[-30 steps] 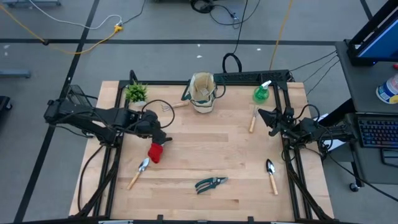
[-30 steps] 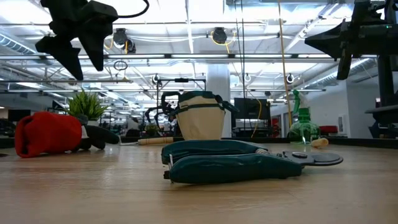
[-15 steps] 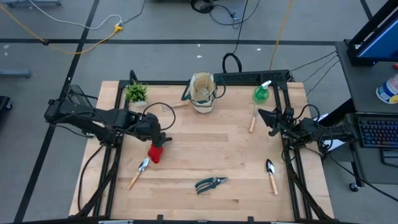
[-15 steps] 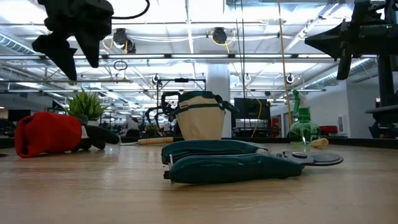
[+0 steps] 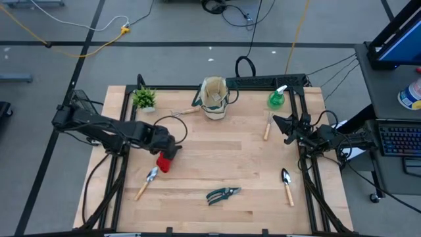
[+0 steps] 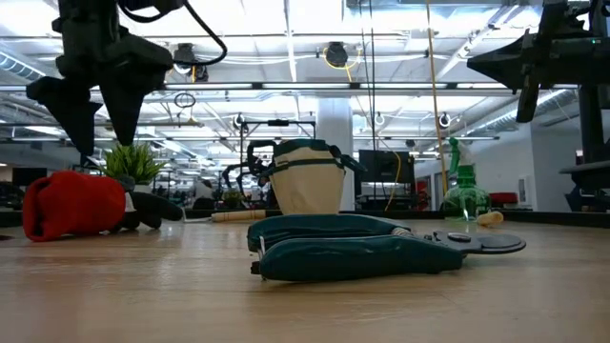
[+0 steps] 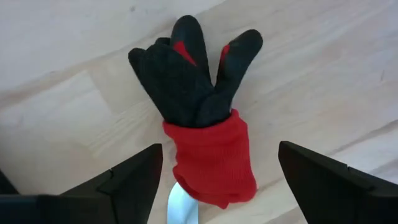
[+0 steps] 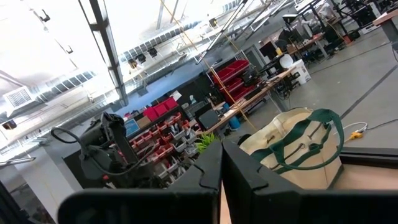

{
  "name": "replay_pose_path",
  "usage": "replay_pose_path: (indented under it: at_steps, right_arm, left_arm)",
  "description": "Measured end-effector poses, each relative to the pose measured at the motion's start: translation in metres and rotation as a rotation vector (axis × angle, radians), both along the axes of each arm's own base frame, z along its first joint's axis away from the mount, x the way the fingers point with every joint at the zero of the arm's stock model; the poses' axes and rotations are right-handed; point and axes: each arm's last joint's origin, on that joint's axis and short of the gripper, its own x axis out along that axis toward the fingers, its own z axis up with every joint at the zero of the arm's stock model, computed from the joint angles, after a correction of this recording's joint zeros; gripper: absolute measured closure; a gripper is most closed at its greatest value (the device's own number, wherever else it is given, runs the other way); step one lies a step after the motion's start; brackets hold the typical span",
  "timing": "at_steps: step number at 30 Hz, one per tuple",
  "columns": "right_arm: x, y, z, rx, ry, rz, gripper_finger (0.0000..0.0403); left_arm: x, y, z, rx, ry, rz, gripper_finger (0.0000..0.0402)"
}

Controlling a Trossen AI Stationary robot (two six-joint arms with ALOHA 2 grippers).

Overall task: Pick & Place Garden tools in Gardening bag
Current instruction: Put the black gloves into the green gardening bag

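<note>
A red glove with black fingers (image 7: 205,124) lies flat on the wooden table (image 5: 223,155), left of the middle. My left gripper (image 7: 221,165) hangs open a little above it and points straight down, one finger on either side of the red cuff, touching nothing. In the low view the left gripper (image 6: 91,114) stands above the glove (image 6: 74,202). The beige gardening bag (image 5: 214,97) stands upright at the far middle. My right gripper (image 5: 276,121) waits shut, raised at the table's right side.
A trowel (image 5: 146,182) lies just near of the glove, with the pruning shears (image 5: 222,194) at the near middle. Another trowel (image 5: 287,184) lies near right. A small rake (image 5: 184,112) lies left of the bag. A green spray bottle (image 5: 276,99) and a wooden-handled tool (image 5: 267,126) are far right, a potted plant (image 5: 143,98) far left.
My left gripper has come down toward the red glove and has tipped so that its fingers point more nearly straight down. It stays open. The glove and the other tools lie where they were.
</note>
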Motion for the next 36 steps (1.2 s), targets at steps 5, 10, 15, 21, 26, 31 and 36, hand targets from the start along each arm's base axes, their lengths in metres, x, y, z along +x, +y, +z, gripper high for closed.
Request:
replay_pose_path:
  at_steps: [5, 10, 15, 21, 26, 31, 36]
  right_arm:
    - [0.0, 0.0, 0.0, 0.007, -0.004, 0.002, 0.0403]
    - [0.0, 0.0, 0.0, 0.007, -0.004, 0.002, 0.0403]
    - [0.0, 0.0, 0.0, 0.007, -0.004, 0.002, 0.0403]
    - [0.0, 0.0, 0.0, 0.007, -0.004, 0.002, 0.0403]
    - [0.0, 0.0, 0.0, 0.007, -0.004, 0.002, 0.0403]
    - [0.0, 0.0, 0.0, 0.007, -0.003, 0.002, 0.0403]
    - [0.0, 0.0, 0.0, 0.007, -0.004, 0.002, 0.0403]
  left_arm:
    - [-0.006, 0.0, -0.011, -0.011, 0.046, -0.001, 0.0069]
    - [-0.01, 0.0, -0.022, -0.043, 0.076, 0.03, 0.0038]
    - [-0.004, -0.001, -0.024, -0.065, 0.01, 0.024, 0.0005]
    - [0.001, -0.001, -0.024, -0.051, -0.037, 0.001, 0.0012]
    - [0.001, -0.001, -0.031, -0.025, 0.03, -0.007, 0.0003]
    - [0.008, -0.002, -0.042, -0.019, 0.066, -0.009, 0.0004]
    - [0.015, -0.004, -0.06, -0.028, 0.155, -0.002, 0.0004]
